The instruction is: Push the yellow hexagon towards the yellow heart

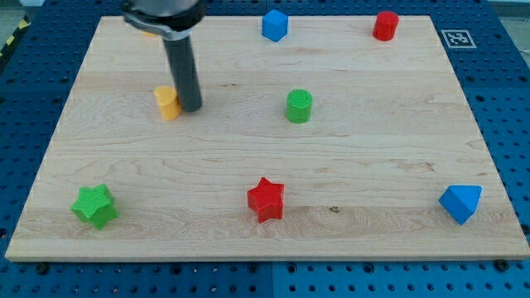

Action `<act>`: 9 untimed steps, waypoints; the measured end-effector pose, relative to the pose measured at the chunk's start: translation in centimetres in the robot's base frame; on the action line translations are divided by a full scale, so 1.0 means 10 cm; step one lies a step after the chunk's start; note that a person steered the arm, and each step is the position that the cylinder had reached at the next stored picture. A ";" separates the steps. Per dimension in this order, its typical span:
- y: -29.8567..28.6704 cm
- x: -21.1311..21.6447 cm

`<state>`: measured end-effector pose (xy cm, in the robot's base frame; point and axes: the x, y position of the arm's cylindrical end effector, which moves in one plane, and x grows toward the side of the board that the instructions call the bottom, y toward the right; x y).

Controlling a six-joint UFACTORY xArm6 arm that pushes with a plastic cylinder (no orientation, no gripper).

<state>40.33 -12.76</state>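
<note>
My tip [191, 108], a plain rod end with no claw to open or hold anything, rests against a yellow block [167, 103] at its 3 o'clock side; that block's shape is unclear. Another yellow piece [147, 33] peeks from behind the arm at 12 o'clock. The green cylinder [299, 106] stands well apart at 3 o'clock.
</note>
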 end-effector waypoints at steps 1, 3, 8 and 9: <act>-0.20 -0.02; -0.02 -1.12; -0.35 -2.11; -0.34 -2.11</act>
<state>19.24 -16.18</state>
